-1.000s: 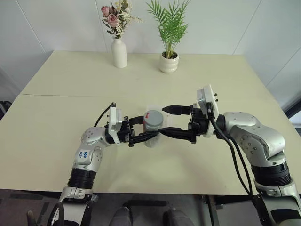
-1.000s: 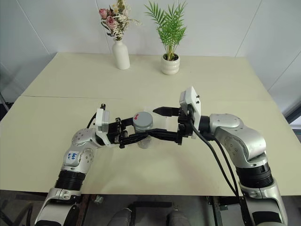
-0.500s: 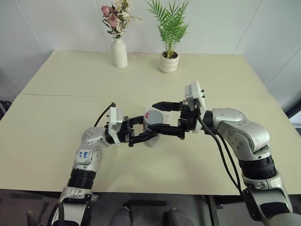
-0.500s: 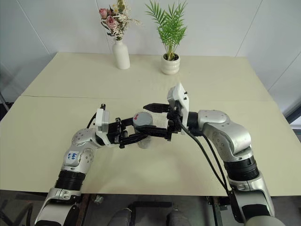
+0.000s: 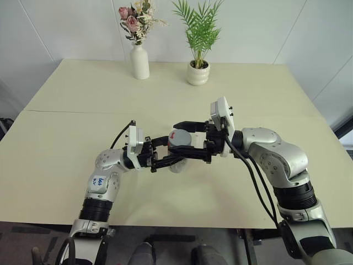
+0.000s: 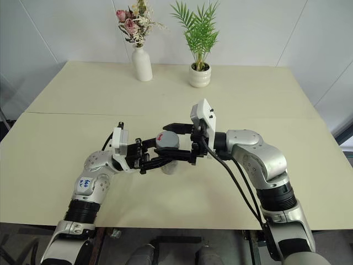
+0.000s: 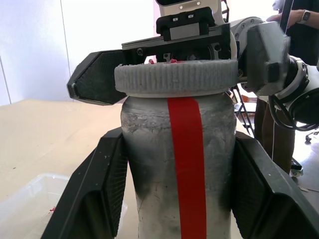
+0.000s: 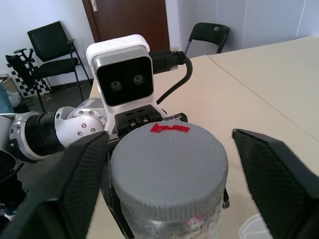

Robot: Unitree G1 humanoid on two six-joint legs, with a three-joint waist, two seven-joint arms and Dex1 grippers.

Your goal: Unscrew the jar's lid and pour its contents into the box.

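A pale table (image 5: 66, 143) stands against a white wall. Above its middle, the left gripper (image 5: 165, 152) is clamped around the jar (image 7: 177, 169). The right gripper (image 5: 185, 141) straddles the grey lid (image 8: 167, 162), fingers apart and not touching it in the right wrist view.

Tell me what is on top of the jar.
The grey lid, still screwed onto the jar, with a small red mark on its top. The contents cannot be seen through the jar's clouded wall.

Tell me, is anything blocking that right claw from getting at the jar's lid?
Nothing visible. The right gripper has a finger on each side of the grey lid, one side still gapped, while the left gripper holds the jar.
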